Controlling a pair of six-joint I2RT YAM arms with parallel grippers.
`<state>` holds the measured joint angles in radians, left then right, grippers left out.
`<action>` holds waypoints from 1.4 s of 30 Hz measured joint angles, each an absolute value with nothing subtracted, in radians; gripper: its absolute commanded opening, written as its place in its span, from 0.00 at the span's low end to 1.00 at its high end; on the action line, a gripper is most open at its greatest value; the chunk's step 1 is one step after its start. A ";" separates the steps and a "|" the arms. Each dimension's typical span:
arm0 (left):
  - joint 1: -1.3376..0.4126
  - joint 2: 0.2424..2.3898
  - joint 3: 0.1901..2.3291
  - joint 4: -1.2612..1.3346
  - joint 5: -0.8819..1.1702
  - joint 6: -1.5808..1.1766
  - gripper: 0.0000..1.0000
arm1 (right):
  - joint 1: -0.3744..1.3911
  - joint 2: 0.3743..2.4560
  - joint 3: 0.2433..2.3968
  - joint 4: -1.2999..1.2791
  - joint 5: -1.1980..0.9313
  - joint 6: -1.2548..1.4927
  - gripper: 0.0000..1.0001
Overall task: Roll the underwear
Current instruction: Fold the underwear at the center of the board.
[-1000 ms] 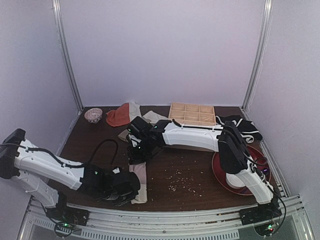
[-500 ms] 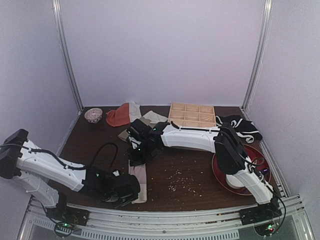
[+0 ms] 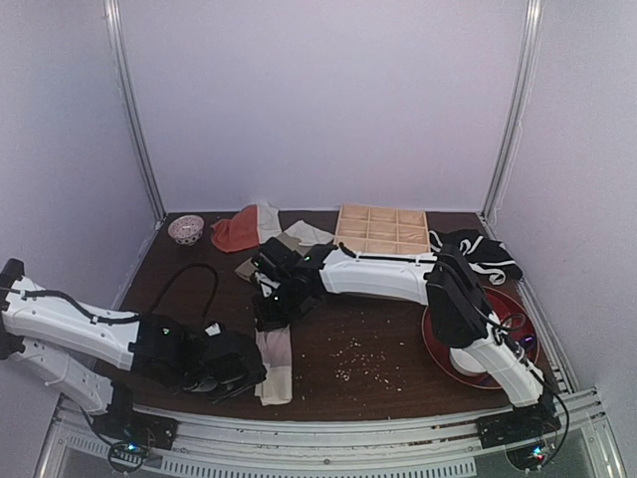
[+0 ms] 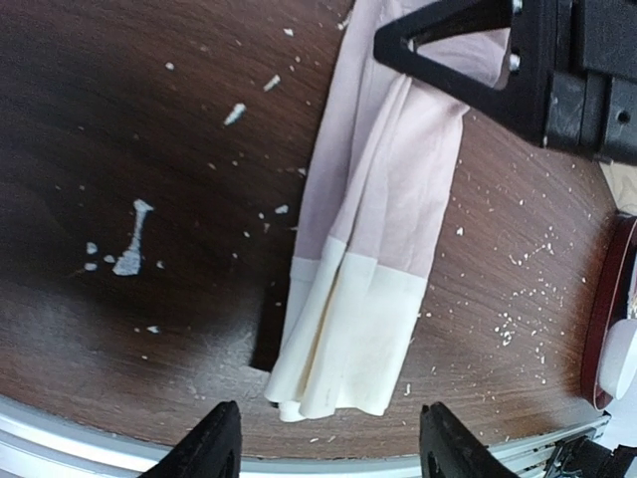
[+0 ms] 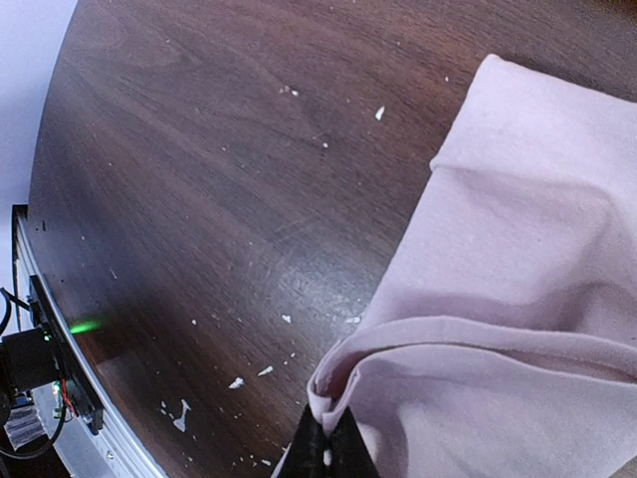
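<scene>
— Where is your left gripper (image 4: 333, 450)?
— Near the front edge of the table (image 3: 179, 289), about 7 o'clock. Its jaws are wide apart and hold nothing. The underwear (image 4: 383, 199) lies flat just at its 3 o'clock, folded into a long strip, white waistband nearest me.
— And the right?
— My right gripper (image 5: 326, 446) is closed on a pink fold at the strip's far end. Crumbs (image 3: 363, 363) lie at 3 o'clock.

Lab booth: white walls (image 3: 328, 100), metal frame (image 3: 136, 119)
</scene>
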<state>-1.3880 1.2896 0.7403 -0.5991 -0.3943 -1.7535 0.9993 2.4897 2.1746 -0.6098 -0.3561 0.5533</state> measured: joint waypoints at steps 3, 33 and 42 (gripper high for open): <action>-1.388 1.249 0.731 -0.628 -0.414 -1.762 0.62 | 0.999 2.490 2.175 -0.601 -0.360 0.554 0.01; -1.388 1.468 0.912 -0.654 -0.476 -1.561 0.58 | 0.977 2.505 2.207 -0.594 -0.376 0.557 0.01; -1.388 1.539 0.937 -0.689 -0.465 -1.529 0.57 | 0.977 2.505 2.188 -0.579 -0.379 0.557 0.01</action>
